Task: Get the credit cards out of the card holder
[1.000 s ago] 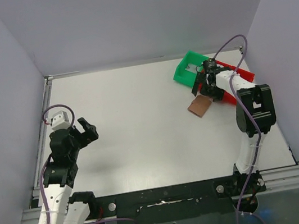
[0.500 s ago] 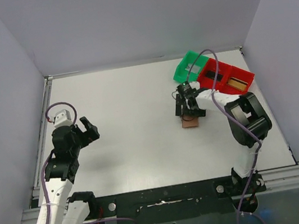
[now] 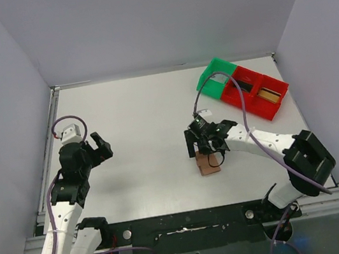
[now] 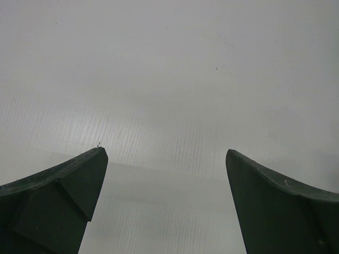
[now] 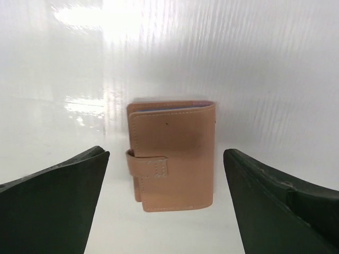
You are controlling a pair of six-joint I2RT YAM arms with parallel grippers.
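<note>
The right end effector point(image 3: 203, 146) has swung from the red bin point(image 3: 279, 98) to mid-worktop point(image 3: 136, 119), and the tan card holder point(image 5: 172, 153) has come with it. It now lies flat and closed between the released jaws. Black and gold-tan items lie in the bin, but the holder is still to be emptied. The left end effector point(image 3: 98, 148) hangs released.
</note>
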